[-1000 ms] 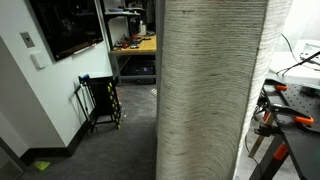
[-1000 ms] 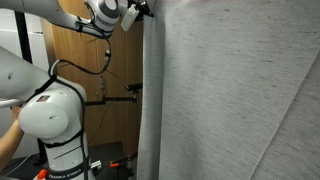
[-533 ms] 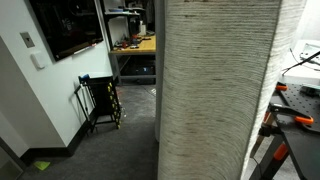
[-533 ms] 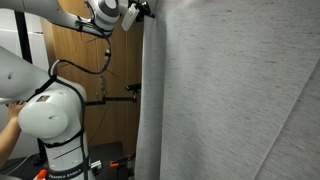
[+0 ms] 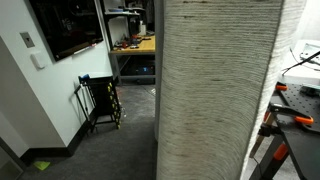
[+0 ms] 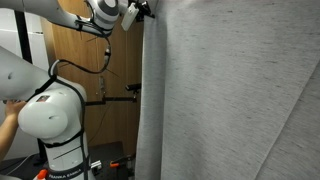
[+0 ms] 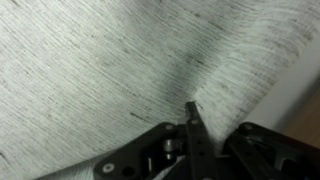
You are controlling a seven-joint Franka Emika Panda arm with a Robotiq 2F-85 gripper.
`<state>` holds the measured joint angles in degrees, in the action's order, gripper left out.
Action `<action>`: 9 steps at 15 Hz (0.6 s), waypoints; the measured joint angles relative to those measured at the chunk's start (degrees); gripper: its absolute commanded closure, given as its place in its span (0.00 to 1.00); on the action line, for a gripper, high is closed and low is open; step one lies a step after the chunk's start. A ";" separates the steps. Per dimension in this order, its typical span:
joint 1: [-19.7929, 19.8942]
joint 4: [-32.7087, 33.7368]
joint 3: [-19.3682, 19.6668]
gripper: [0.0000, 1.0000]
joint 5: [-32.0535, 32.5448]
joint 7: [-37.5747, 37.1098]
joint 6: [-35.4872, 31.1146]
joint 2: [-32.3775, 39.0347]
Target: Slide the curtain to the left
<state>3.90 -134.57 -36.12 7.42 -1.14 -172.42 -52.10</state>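
Observation:
The curtain (image 5: 215,90) is a tall grey-beige ribbed fabric that fills the middle of an exterior view from top to floor. In an exterior view (image 6: 230,100) it covers the right two thirds. My gripper (image 6: 146,10) is high up at the curtain's left edge. In the wrist view the curtain (image 7: 100,60) fills the frame. There the gripper's fingers (image 7: 192,108) are pressed together, with fabric folds converging at their tip.
My white arm and base (image 6: 50,115) stand in front of a wooden door (image 6: 90,70). A person's hand (image 6: 8,110) shows at the frame edge. A black folding cart (image 5: 100,100) leans on the wall. A workbench with orange clamps (image 5: 295,110) stands beside the curtain.
The curtain's edge has shifted a little: in an exterior view it now spreads wider toward the workbench. The gripper stays at the curtain's left edge.

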 measured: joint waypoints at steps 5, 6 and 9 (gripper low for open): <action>0.15 0.35 0.06 0.99 0.97 0.06 3.12 -0.77; 0.18 0.48 0.11 0.99 1.52 0.06 4.19 -1.01; 0.20 1.12 0.17 0.99 3.28 0.06 7.73 -1.68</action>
<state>4.09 -133.46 -35.95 10.70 -1.08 -164.70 -53.78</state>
